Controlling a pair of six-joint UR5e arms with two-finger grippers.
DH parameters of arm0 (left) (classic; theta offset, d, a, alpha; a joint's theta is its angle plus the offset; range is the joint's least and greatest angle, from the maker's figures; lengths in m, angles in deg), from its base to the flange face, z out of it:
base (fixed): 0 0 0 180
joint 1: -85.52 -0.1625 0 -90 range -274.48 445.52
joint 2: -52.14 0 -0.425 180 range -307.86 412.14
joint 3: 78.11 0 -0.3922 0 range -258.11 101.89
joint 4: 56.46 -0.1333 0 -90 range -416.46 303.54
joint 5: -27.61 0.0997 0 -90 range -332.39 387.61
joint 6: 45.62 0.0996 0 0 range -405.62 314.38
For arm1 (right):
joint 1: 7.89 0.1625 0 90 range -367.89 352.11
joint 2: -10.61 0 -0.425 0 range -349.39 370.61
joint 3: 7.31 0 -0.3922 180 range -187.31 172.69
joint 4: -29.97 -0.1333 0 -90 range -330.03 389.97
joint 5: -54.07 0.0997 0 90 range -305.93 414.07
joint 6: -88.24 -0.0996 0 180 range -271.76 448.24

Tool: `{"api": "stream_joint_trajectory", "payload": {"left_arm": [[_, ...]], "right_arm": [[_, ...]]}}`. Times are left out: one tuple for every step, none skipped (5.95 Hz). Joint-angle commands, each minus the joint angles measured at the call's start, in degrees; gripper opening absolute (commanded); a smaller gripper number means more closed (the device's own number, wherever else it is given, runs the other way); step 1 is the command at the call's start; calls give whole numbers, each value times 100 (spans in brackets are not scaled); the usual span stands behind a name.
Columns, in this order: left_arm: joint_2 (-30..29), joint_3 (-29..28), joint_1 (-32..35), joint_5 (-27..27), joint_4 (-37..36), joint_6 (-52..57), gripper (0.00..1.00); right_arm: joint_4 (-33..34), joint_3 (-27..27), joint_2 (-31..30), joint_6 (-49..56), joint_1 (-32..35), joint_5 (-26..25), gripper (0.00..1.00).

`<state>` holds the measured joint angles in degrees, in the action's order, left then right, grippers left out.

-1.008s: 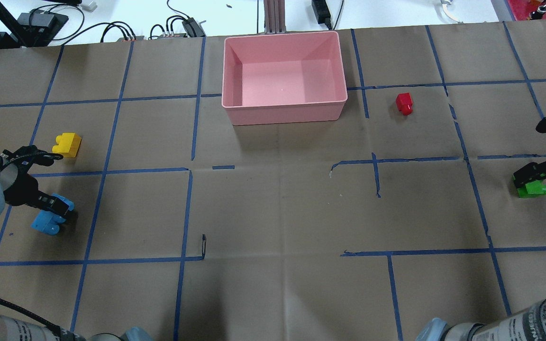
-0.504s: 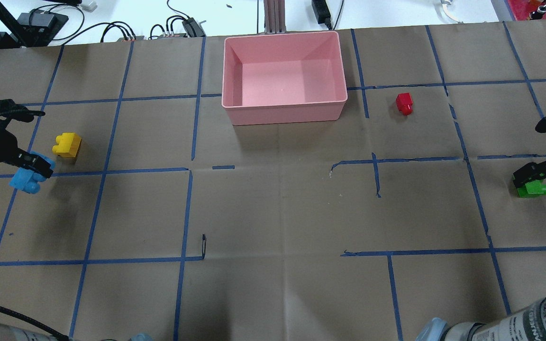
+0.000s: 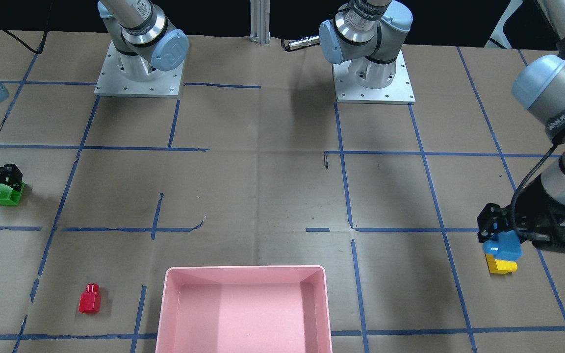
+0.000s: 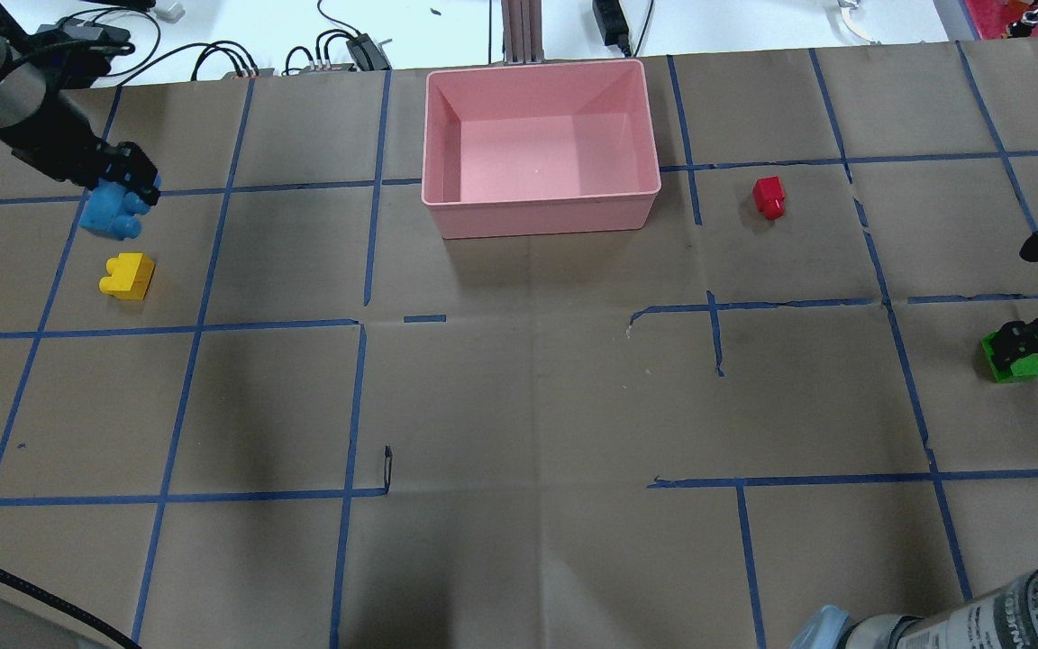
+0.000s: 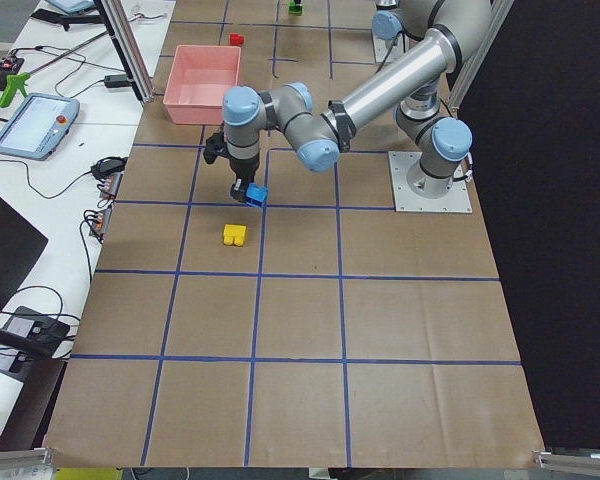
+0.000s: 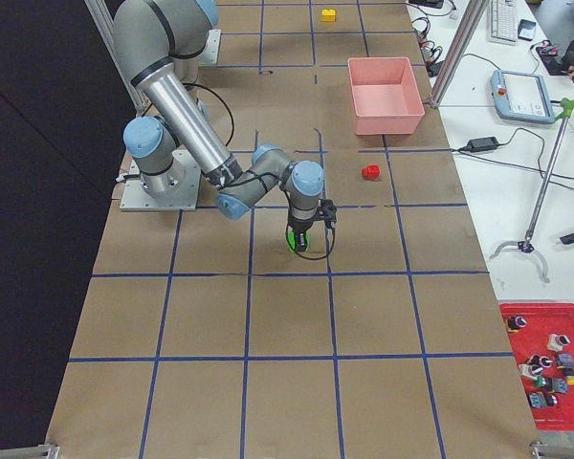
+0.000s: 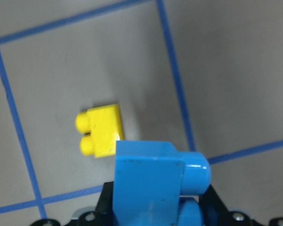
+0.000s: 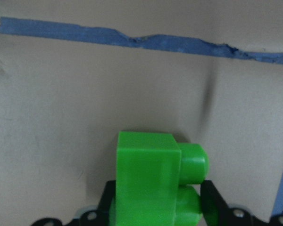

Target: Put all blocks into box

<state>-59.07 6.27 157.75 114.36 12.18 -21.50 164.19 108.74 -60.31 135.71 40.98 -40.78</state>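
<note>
My left gripper (image 4: 127, 183) is shut on the light-blue block (image 4: 111, 213) and holds it in the air just beyond the yellow block (image 4: 127, 275), which lies on the table. The left wrist view shows the blue block (image 7: 148, 181) above the yellow one (image 7: 101, 130). My right gripper (image 4: 1028, 341) is closing on the green block (image 4: 1015, 359) at the table's right edge, low over the paper; the right wrist view shows the block (image 8: 148, 179) between the jaws. The red block (image 4: 769, 196) lies right of the pink box (image 4: 541, 219), which is empty.
Blue tape lines grid the brown paper. Cables and power gear (image 4: 339, 50) and an aluminium post (image 4: 519, 27) lie beyond the far edge behind the box. The arms' base plates (image 3: 138, 73) stand on the robot's side.
My left gripper carried the light-blue block away from the robot, past the yellow block to its far side. My right gripper began closing on the green block, which now sits slightly tilted.
</note>
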Motion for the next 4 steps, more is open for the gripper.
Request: {"api": "stream_joint_trajectory", "payload": {"left_arm": [[-897,-1312,1270,-71,61,-1981,5],[-1407,-2076,1937,-62,174,-2877,5],[-1986,-2876,2492,-53,315,-3687,5],[-2418,-3249,2715,-79,377,-3973,5]], "right_arm": [[-177,-239,-114,70,53,-16,9],[-464,-571,-254,69,79,1,7],[-754,-957,-334,87,210,54,4],[-905,-1422,-309,357,472,280,4]]}}
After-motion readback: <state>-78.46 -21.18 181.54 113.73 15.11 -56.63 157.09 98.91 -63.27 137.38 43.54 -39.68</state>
